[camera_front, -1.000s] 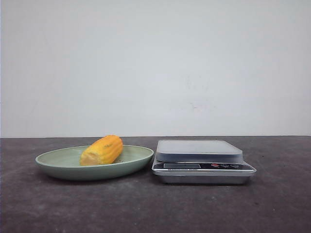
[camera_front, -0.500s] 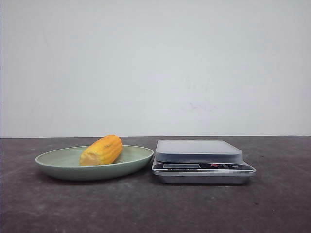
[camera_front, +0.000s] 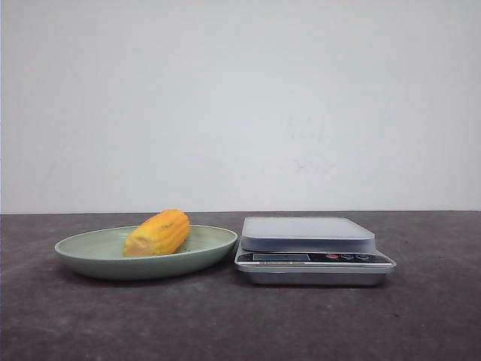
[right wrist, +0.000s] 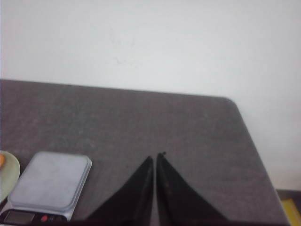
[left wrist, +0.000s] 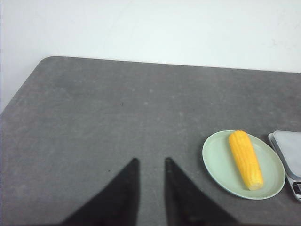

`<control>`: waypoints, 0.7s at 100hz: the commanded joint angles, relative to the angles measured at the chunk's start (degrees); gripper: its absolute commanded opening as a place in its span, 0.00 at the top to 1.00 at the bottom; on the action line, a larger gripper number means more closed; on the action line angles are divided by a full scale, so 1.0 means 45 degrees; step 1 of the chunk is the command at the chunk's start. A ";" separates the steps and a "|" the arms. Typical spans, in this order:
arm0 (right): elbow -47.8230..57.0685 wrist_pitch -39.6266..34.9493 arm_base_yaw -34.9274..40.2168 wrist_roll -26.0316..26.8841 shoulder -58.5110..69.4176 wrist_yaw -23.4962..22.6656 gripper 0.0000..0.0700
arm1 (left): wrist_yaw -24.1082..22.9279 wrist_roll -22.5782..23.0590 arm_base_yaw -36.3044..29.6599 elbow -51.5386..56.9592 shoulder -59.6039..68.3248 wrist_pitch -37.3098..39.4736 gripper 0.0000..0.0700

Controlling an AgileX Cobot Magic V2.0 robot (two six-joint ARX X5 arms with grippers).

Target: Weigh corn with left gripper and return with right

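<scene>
The corn [camera_front: 158, 232] lies on its side in the green plate [camera_front: 90, 259] at the left of the dark table. It also shows in the left wrist view [left wrist: 245, 158] on the plate [left wrist: 217, 157]. The silver scale [camera_front: 308, 233] stands just right of the plate with nothing on it, and shows in the right wrist view [right wrist: 51, 181]. My left gripper [left wrist: 150, 160] is nearly shut and empty above bare table, well apart from the plate. My right gripper [right wrist: 155, 156] is shut and empty, beside the scale. Neither gripper shows in the front view.
The table's rounded far corners show in both wrist views [left wrist: 44, 60] [right wrist: 230, 100]. A plain white wall [camera_front: 240, 98] stands behind the table. A sliver of the plate [right wrist: 5, 174] shows at the edge of the right wrist view.
</scene>
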 commanded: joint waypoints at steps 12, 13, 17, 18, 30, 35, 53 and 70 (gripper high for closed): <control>-0.0248 0.0078 0.0078 0.0311 -0.0175 0.0005 1.00 | -0.0097 -0.0019 -0.0063 0.0121 0.0015 0.0151 0.99; -0.0248 0.0058 0.0078 0.0311 -0.0175 0.0005 1.00 | -0.0097 -0.0019 -0.0063 0.0121 0.0015 0.0151 0.99; -0.0248 0.0029 0.0078 0.0316 -0.0175 0.0000 1.00 | -0.0102 -0.0015 -0.0063 0.0121 0.0015 0.0146 0.99; -0.0248 0.0029 0.0078 0.0316 -0.0175 0.0000 1.00 | -0.0102 -0.0015 -0.0063 0.0121 0.0015 0.0141 0.99; -0.0248 -0.0039 0.0078 0.0345 -0.0175 0.0010 1.00 | -0.0092 -0.0019 -0.0063 0.0121 0.0015 -0.0083 0.99; -0.0248 -0.0034 0.0078 0.0345 -0.0175 0.0044 1.00 | -0.0097 0.0019 -0.0063 0.0121 0.0015 -0.0243 0.99; -0.0248 -0.0034 0.0078 0.0345 -0.0175 0.0044 1.00 | -0.0097 0.0024 -0.0063 0.0126 0.0015 -0.0301 0.99; -0.0248 -0.0034 0.0078 0.0345 -0.0175 0.0044 1.00 | -0.0097 0.0029 -0.0063 0.0126 0.0015 -0.0233 0.99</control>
